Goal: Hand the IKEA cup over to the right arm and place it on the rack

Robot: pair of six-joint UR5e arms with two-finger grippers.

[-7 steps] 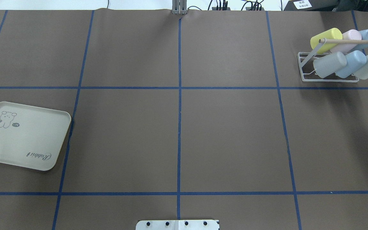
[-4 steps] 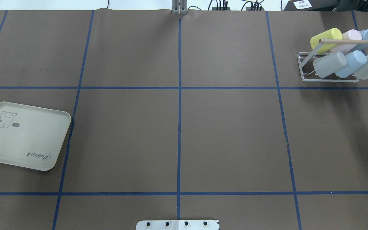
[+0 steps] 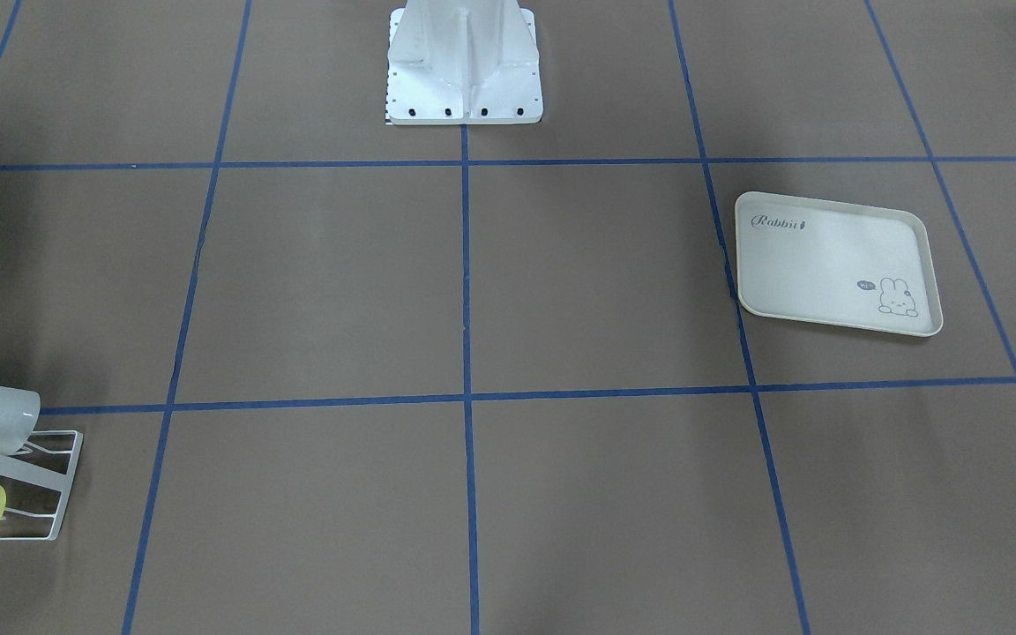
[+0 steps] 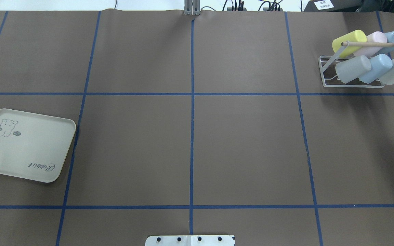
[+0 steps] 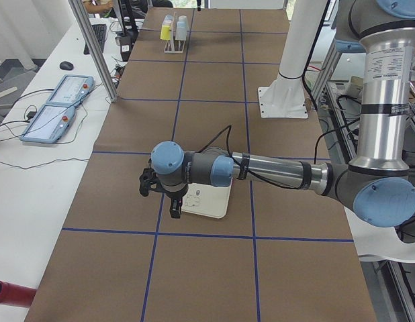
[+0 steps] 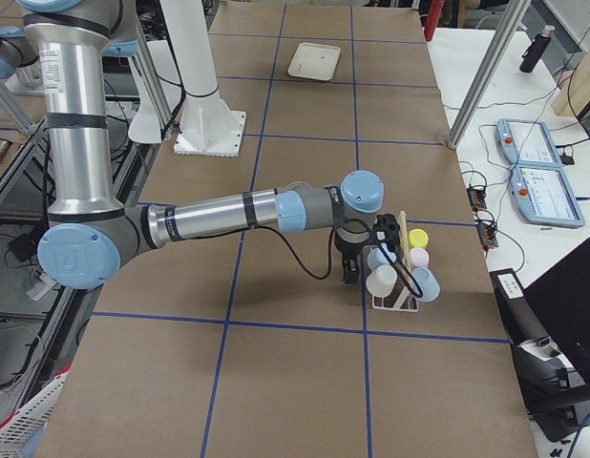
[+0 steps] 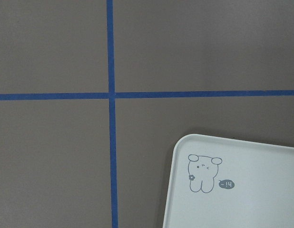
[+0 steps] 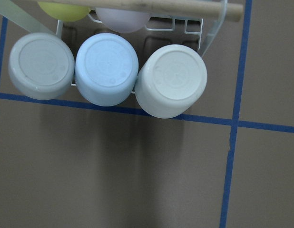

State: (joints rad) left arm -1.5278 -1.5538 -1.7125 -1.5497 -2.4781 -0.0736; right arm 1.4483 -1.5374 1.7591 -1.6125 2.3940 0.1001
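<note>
**A:** Start close to you. What do you have?

**B:** Near me on the left, my left pincer [image 5: 174, 211] hangs over the rabbit corner of the cream tray [image 4: 26, 150]. I cannot tell whether it is released or clenched, because only the side camera catches it. I see no cup under it.

**A:** So where is the cup?

**B:** Far right, on the rack [image 4: 332, 58]. Six IKEA cups [image 4: 376, 67] sit there on the slanted rods with their bottoms tilted up towards me. Three are in the near row and three are behind them under the wooden bar [image 4: 378, 44]. I can't say which one is the task's own. My right pincer [image 6: 350, 277] is high, just beside the near row on its near side. Again I cannot tell whether it is slack or closed.

**A:** How do you handle this step well?

**B:** Nothing is placed yet, and my right pincer is still coming down towards the cups. The off-white cup [image 8: 171, 80] overhangs the rack's near edge and a brush could knock it off its rod. I'd come down slowly and keep my wrist out from under that bar.
</note>
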